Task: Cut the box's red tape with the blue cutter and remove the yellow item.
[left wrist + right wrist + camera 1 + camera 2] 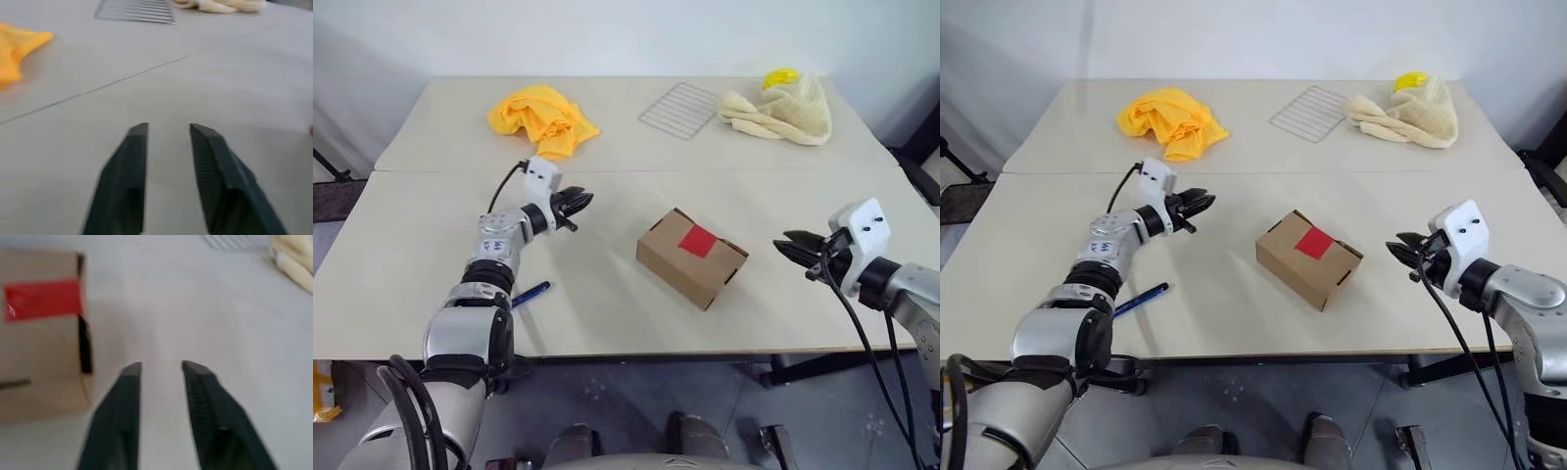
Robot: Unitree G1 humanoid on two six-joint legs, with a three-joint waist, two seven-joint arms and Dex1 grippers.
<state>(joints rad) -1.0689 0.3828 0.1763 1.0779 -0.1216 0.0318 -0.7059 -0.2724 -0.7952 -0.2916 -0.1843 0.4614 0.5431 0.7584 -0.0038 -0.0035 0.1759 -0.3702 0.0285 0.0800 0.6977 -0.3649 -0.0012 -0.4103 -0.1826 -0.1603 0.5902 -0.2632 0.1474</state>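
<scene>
Left gripper [579, 203] and right gripper [790, 244], each two black ribbed wedge fingers parted over bare tabletop, grasping nothing. Between them sits the box [690, 257], matte brown cardboard, closed, the red tape [698, 240] square on its top face. The blue cutter [530, 293], slim and pen-shaped, lies near the front edge, partly hidden by the left arm. Two smooth pale tables [607, 313] abut; behind: crumpled orange cloth [544, 118], wire rack [679, 110], cream towel [783, 114].
</scene>
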